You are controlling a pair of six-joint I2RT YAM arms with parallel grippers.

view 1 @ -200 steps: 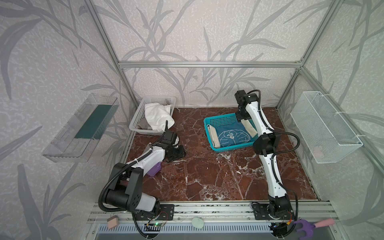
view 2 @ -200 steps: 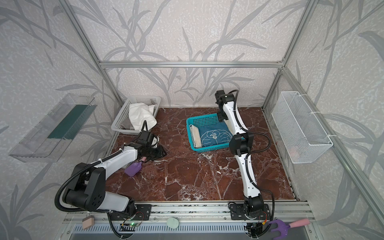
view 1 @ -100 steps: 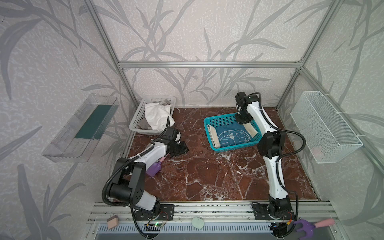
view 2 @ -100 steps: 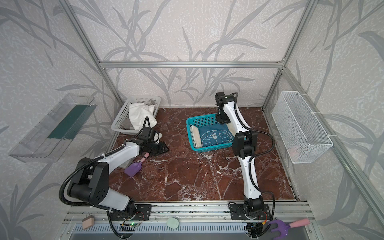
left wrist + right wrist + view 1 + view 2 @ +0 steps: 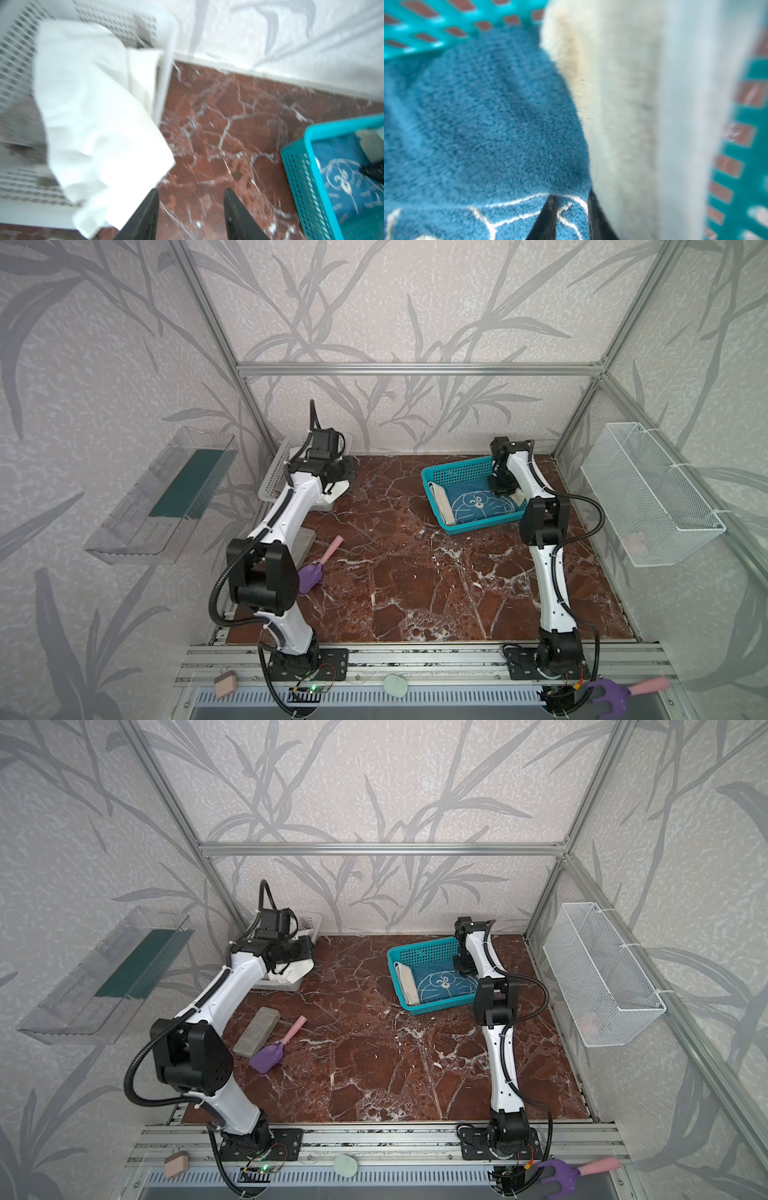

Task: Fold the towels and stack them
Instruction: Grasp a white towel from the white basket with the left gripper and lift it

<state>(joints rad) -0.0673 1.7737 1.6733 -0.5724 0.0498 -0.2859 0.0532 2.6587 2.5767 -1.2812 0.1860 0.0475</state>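
Jaws of the right gripper (image 5: 571, 195) sit nearly together on the Doraemon towel (image 5: 478, 506) in the teal basket (image 5: 453, 475); whether they pinch it is unclear, so lift slowly. The left gripper (image 5: 191, 190), jaws spread, hangs beside the draped white towel (image 5: 93, 124).

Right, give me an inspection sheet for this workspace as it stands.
Surface: red marble tabletop, no spills seen.
Job's things: blue towel lying in the teal basket; white towel hanging over the white basket's rim.
Clutter: grey slab and purple scoop beside the left arm.
Grippers: left gripper open, empty, beside the white towel; right gripper down on the blue towel, jaws narrow, grip unclear.
Cables: black hoses loop off both arms, snagging nothing.
Surroundings: clear shelf and wire basket on the side walls.
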